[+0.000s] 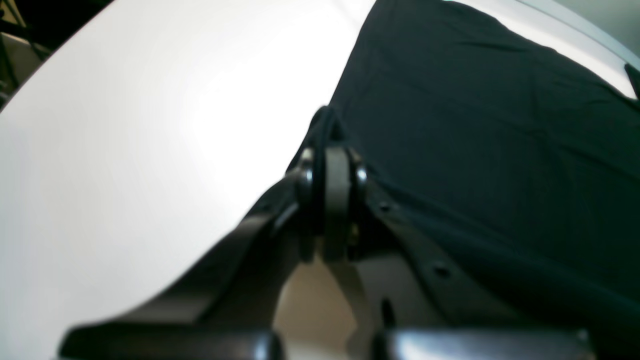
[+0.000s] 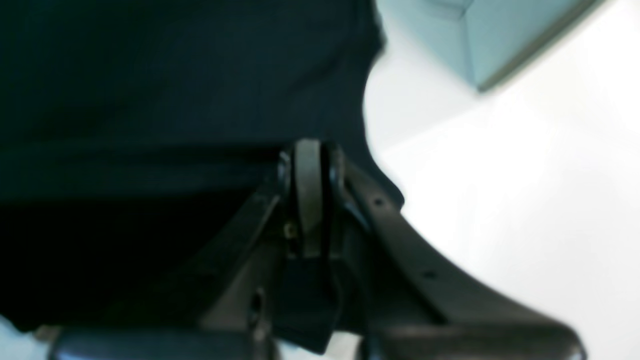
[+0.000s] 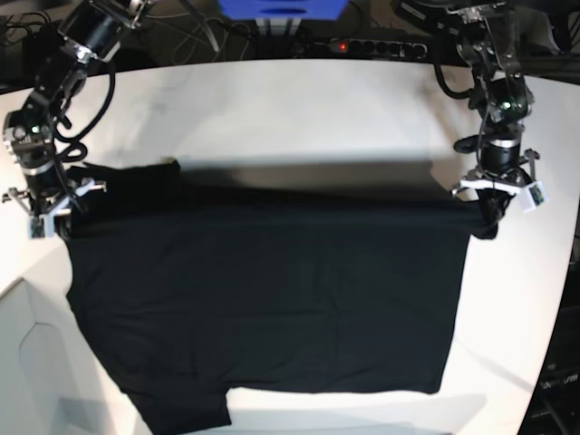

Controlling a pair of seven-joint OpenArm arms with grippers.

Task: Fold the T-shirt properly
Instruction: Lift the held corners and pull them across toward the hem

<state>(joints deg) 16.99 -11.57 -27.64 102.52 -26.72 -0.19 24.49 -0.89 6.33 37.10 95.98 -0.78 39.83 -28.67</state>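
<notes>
The black T-shirt lies spread across the white table; no print or tag shows. Its far edge is raised between both grippers, with a shadow on the table behind it. My left gripper is shut on the shirt's far right corner; in the left wrist view its fingertips pinch a fold of the black cloth. My right gripper is shut on the far left corner; in the right wrist view its fingertips clamp the cloth. A sleeve lies at the near left.
A blue box, a power strip and cables sit beyond the table's far edge. The table's curved right edge is close to the left arm. A pale box-like shape shows in the right wrist view.
</notes>
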